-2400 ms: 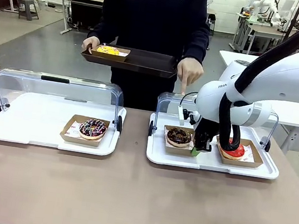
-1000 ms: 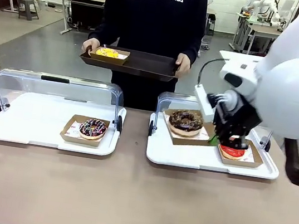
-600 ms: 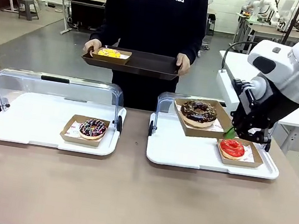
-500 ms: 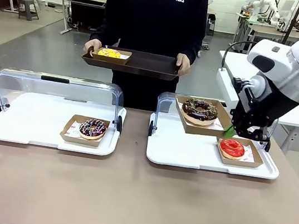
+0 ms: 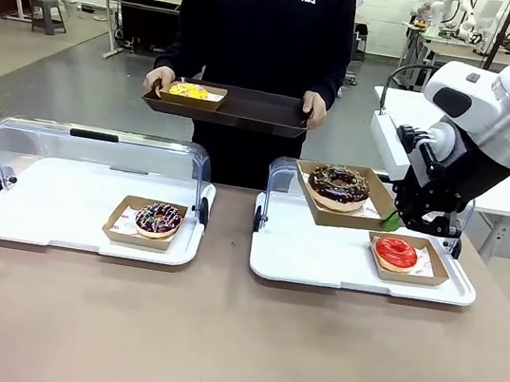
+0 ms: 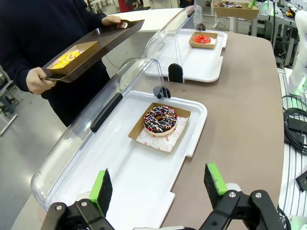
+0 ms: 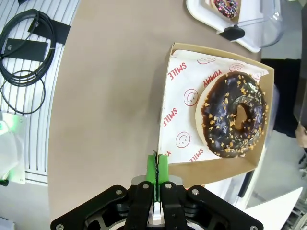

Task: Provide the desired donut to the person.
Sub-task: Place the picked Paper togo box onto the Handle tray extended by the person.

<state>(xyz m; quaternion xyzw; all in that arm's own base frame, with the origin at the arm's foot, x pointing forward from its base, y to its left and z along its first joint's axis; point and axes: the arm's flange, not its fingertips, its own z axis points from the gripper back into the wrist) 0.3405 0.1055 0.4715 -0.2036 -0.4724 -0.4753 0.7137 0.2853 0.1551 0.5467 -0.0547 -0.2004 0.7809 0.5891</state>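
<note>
A chocolate donut [image 5: 339,183] with nut bits lies in a brown cardboard tray [image 5: 368,218]. My right gripper [image 5: 390,224] is shut on that tray's edge and holds it in the air above the right white display tray [image 5: 303,256]. In the right wrist view the green pads [image 7: 157,168] pinch the cardboard rim [image 7: 165,115] and the donut [image 7: 235,115] lies beyond them. The person [image 5: 261,19] stands across the table, both hands on a dark serving tray [image 5: 248,108]. My left gripper [image 6: 158,184] hangs open off the left end of the left display tray [image 6: 144,177].
A sprinkled donut [image 5: 158,219] sits in its box on the left display tray [image 5: 42,202], whose clear lid [image 5: 98,148] is raised. A red donut [image 5: 396,253] stays on the right tray. A yellow donut [image 5: 189,91] lies on the person's serving tray.
My right gripper has lifted the chocolate donut's tray higher and a little to the right. The person's right hand, earlier pointing at that donut, is back on the serving tray.
</note>
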